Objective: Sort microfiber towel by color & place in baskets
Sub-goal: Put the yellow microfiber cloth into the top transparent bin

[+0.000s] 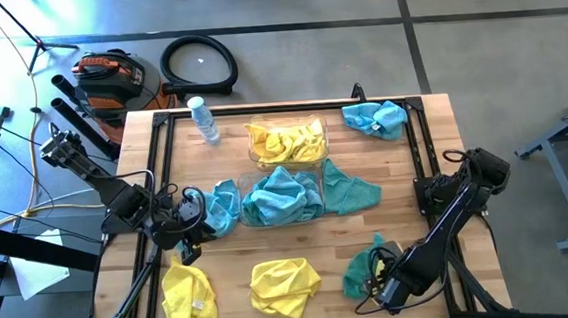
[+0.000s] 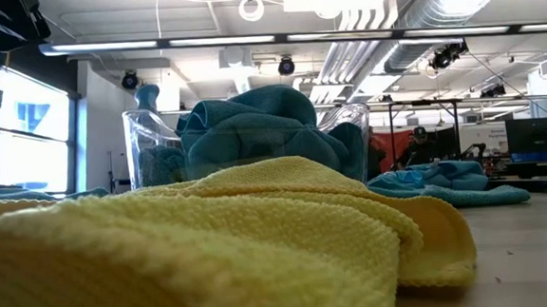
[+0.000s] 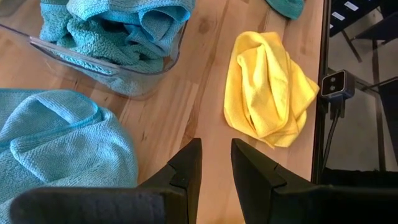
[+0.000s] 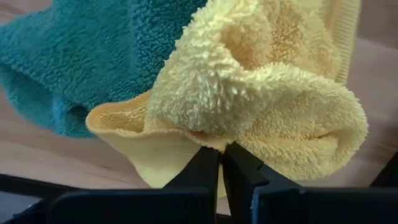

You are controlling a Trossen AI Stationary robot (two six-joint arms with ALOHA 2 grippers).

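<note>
Right gripper (image 4: 221, 163), at five o'clock on the table from above, pinches a fuzzy yellow towel (image 4: 261, 93). Left gripper (image 1: 186, 226), at nine o'clock, stands slightly parted and empty. Centre: clear plastic basket (image 1: 284, 127) holding yellow cloths; nearer basket (image 1: 317, 177) holding teal cloths. Low view: teal-filled basket (image 2: 144, 133) behind a yellow cloth (image 2: 212, 243).

Overhead, tabletop-level, two wrist close-ups
</note>
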